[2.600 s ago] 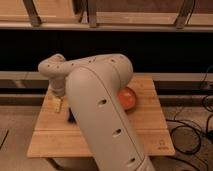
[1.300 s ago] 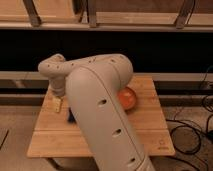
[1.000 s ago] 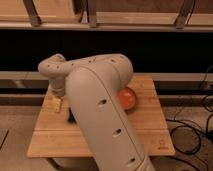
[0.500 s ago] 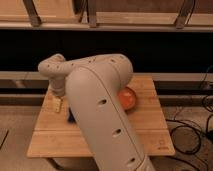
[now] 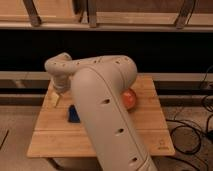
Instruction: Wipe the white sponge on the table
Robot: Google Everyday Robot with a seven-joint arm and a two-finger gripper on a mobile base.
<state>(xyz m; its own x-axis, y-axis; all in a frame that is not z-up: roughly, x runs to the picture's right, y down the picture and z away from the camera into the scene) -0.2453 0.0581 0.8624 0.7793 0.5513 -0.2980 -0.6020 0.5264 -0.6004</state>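
— What's the setting?

— Grey metal shelving rails (image 5: 100,25) run across the back, with a dark gap under them. In front stands a light wooden counter (image 5: 150,130) made of planks, on a pale floor (image 5: 15,125). Dark cables (image 5: 197,125) trail over the floor off its right edge.

— Any writing or labels?

— Only a small dark mark (image 5: 161,147) by the counter's near right corner, too small to read.

— Where is the hand?

— The big cream-coloured arm (image 5: 107,115) rises from the near edge, covers the middle of the counter, bends at the far side and drops down over the far left corner. The hand (image 5: 58,93) hangs at its end, low over the wood, close to the left edge.

— How far open is it? Is it holding anything?

— I can't tell. It points down at the counter, but how far open it is and whether it has hold of anything don't show.

— And the sponge itself?

— I can't make it out. The small pale piece at the far left corner of the counter is part of the hand, above the planks.

— What else is on the counter?

— A small dark blue object (image 5: 74,114) lies just nearer than the hand, partly hidden by the arm. An orange round bowl-like thing (image 5: 130,99) sits towards the right side, its left part behind the arm, well apart from the hand.
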